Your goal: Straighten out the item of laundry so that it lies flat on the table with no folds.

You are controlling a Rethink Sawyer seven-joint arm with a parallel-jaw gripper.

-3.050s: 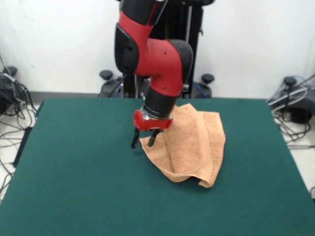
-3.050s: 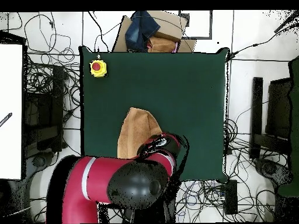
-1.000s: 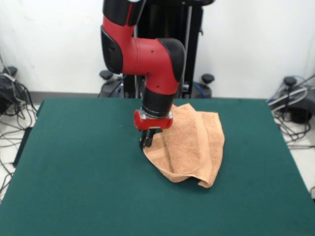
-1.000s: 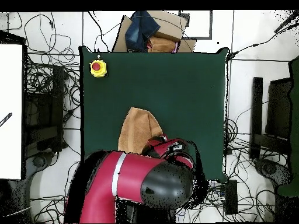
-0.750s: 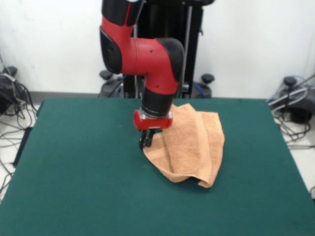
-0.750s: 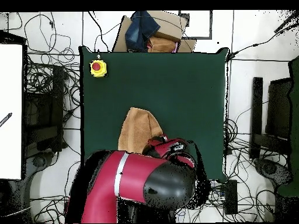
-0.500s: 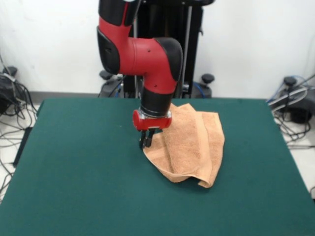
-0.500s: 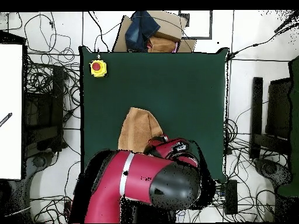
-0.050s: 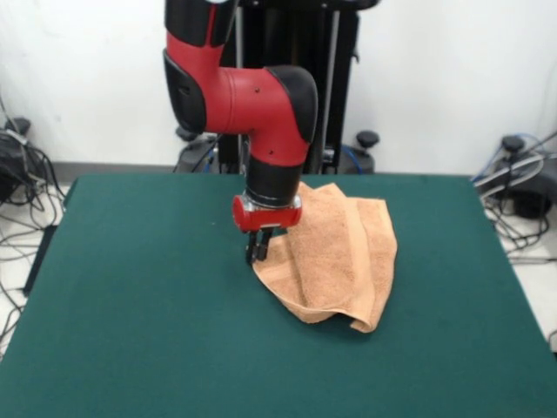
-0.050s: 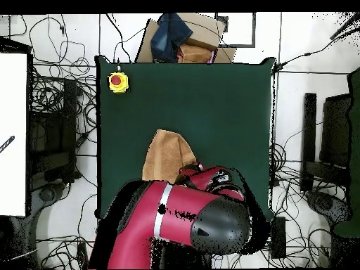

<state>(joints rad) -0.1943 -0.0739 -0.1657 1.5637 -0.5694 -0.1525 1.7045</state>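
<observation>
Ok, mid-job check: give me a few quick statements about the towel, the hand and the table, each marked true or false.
1. The towel lies fully flat with no folds. False: it is folded over itself, with layered edges showing.
2. The hand is shut on the towel's edge on the picture's left in the front view. True.
3. A yellow box with a red button sits at one corner of the table. True, seen in the overhead view.
4. The towel hangs over the table's edge. False: it lies wholly on the green top.
5. The hand is raised high above the table. False: its tips are low, at the towel's edge.
</observation>
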